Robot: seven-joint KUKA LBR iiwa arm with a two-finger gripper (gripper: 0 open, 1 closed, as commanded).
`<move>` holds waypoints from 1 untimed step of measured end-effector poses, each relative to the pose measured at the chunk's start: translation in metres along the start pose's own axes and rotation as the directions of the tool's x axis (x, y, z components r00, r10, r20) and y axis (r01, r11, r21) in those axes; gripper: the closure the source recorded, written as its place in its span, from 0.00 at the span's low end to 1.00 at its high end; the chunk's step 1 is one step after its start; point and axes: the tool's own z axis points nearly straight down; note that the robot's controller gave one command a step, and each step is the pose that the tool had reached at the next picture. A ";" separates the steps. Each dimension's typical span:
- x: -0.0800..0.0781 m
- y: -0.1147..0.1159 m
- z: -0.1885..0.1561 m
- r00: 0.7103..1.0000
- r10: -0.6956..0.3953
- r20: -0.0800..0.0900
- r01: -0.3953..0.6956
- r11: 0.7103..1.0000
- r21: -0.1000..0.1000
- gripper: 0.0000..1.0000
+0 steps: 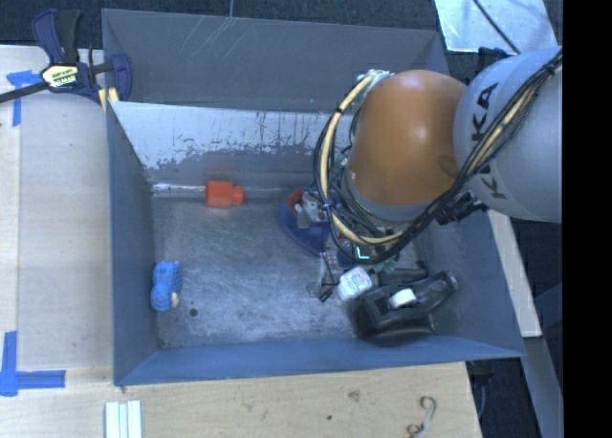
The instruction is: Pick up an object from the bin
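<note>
My gripper [328, 285] reaches down into the right half of the bin, mostly hidden under the arm's orange cover and cables. Just to its left, partly under the cover, lies a blue thing [298, 224] with a small reddish part at its top. Right beside the gripper at the front right lies a black, tape-dispenser-like thing [406, 310] with white parts on top. I see nothing held in the gripper.
A small orange block [223, 195] rests against the bin's back wall, left of the middle. A light blue toy-like piece [165, 285] lies near the front left corner. Bare bin floor lies between them and the gripper.
</note>
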 end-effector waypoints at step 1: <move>-0.048 -0.024 0.047 1.000 0.010 0.008 -0.010 1.000 0.001 0.00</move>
